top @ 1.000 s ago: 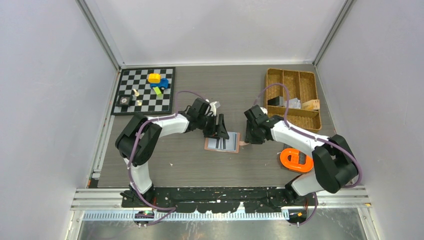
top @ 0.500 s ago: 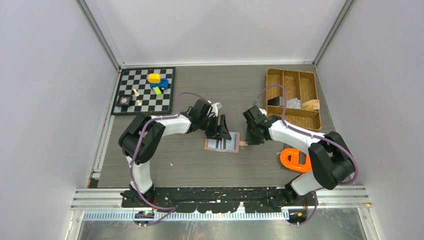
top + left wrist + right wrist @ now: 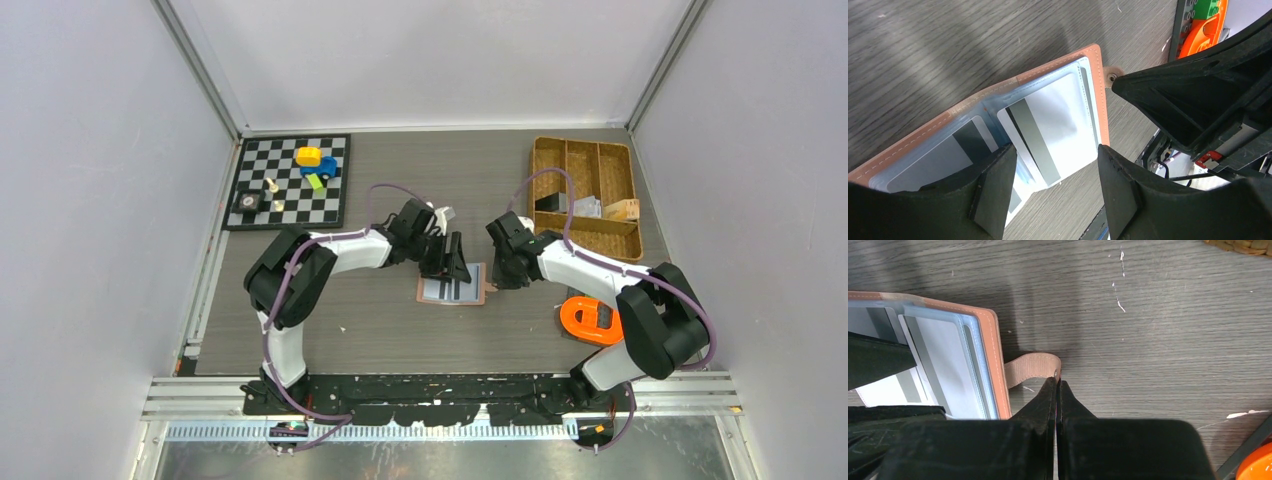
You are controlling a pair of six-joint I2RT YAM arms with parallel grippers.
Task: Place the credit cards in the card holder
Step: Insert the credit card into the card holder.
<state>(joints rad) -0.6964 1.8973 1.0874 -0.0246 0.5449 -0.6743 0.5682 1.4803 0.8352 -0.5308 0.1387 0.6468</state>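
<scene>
**Item:** card holder (image 3: 452, 291), salmon-pink, lying open and flat at the middle of the table (image 3: 380, 335), clear inner sleeves facing up. Its strap (image 3: 1032, 367), with the snap at the end, juts from the right edge and is lifted a little off the wood.

**Contents:** credit cards sit in the sleeves.
- A pale striped card (image 3: 1050, 127) lies on the half nearer the strap (how deep it is seated cannot be told).
- A second pale card (image 3: 940, 162) lies in the other half, partly covered by a finger.

**Left gripper** (image 3: 1053, 192): jaws well apart, one finger on each side of the striped card's near end. No grip is visible.

**Right gripper** (image 3: 1058, 384): jaws fully together, tips at the strap's end by the snap. Whether the strap is pinched between them cannot be made out.

**Surroundings:** all well apart from the holder.
- chessboard (image 3: 290, 190) with small toys, far left
- wicker tray (image 3: 545, 160), far right
- orange ring (image 3: 590, 322), beside the right arm

**In the way:** the two grippers crowd each other over the holder's strap side.

**Hidden:** from above, the arms cover part of the holder's far edge and the strap's tip.

**Open room:** bare tabletop lies in front of the holder, towards the near edge.
</scene>
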